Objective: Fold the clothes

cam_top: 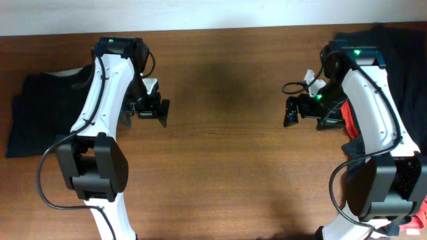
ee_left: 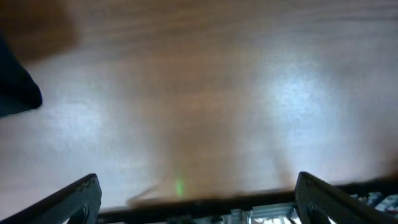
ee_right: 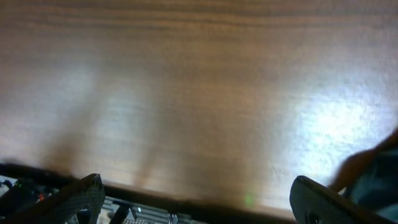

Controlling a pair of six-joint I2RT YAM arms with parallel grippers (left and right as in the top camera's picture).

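Note:
The clothes lie in a pile at the table's right edge: black fabric (cam_top: 408,63) with a red garment (cam_top: 349,120) showing under my right arm. A dark corner of it shows at the right edge of the right wrist view (ee_right: 373,177). My right gripper (cam_top: 292,111) is open and empty over bare wood, left of the pile; its wrist view (ee_right: 199,202) shows both fingers wide apart. My left gripper (cam_top: 160,112) is open and empty over bare wood; its wrist view (ee_left: 199,205) shows the same.
A folded navy-blue garment (cam_top: 40,120) lies at the table's left, behind my left arm; its edge shows in the left wrist view (ee_left: 15,93). The wooden table (cam_top: 220,167) spans the middle, between the arms. A white wall runs along the far edge.

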